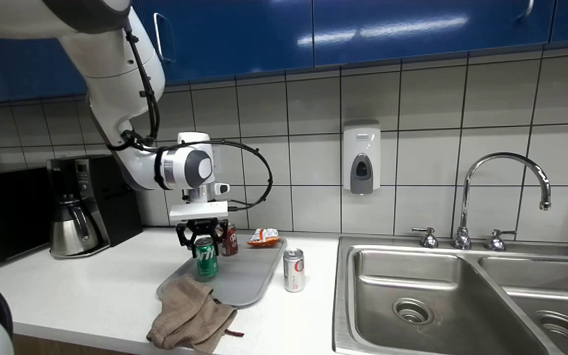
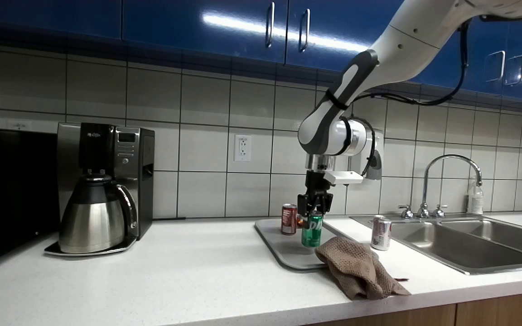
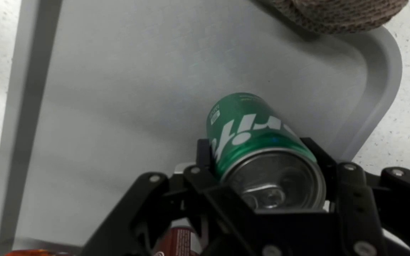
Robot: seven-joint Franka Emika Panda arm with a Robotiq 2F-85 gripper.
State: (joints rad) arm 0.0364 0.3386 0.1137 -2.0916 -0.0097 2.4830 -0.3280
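Observation:
A green soda can (image 3: 247, 124) sits between the fingers of my gripper (image 3: 258, 151), which is shut on it with one finger along each side. Both exterior views show the can (image 1: 207, 264) upright at the grey tray (image 1: 247, 283); I cannot tell whether its base touches the tray. Close behind the gripper (image 1: 206, 253) is a dark red can (image 1: 230, 241), partly hidden by it. An orange and white snack bag (image 1: 264, 237) lies at the tray's back end. A brown cloth (image 2: 356, 267) covers the tray's front corner.
Beside the tray stands a silver can (image 1: 294, 270), near the steel sink (image 1: 343, 296) with its curved faucet (image 1: 466, 197). A coffee maker (image 2: 98, 194) and a dark microwave (image 2: 12, 194) stand on the opposite side. Blue cabinets (image 1: 234, 34) hang above the counter.

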